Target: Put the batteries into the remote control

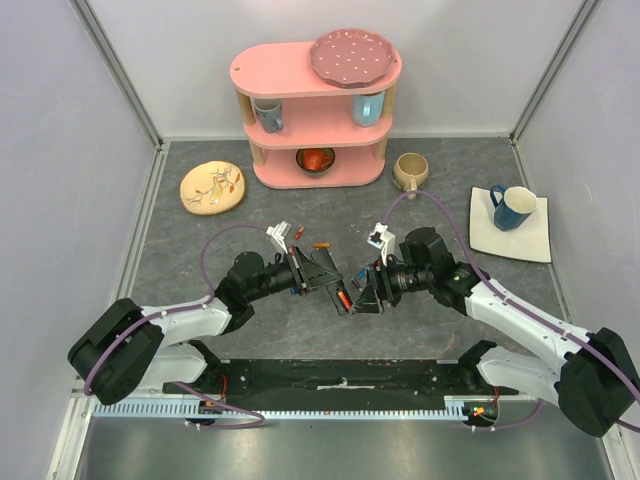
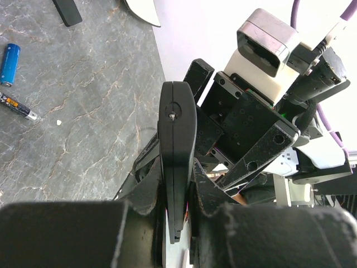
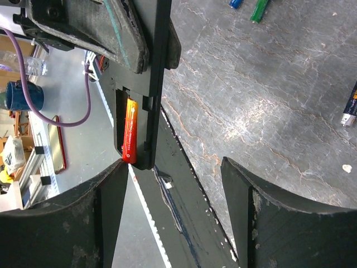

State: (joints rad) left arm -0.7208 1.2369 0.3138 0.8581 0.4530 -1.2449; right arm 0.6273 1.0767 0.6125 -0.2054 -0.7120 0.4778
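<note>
Between your left jaws, clamped tight, you held the remote control (image 2: 177, 145) roughly flat above the table (image 2: 83, 123). An orange battery (image 3: 129, 129) sat in its recess. Your right jaws stood apart, empty, near its end. A blue battery (image 2: 10, 64) and a green battery (image 3: 258, 10) lay loose on the table.

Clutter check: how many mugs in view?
4. Dark blue ceramic mug on white square plate; beige ceramic mug beside pink oval shelf; grey-blue mug and light blue mug on its middle tier.
</note>
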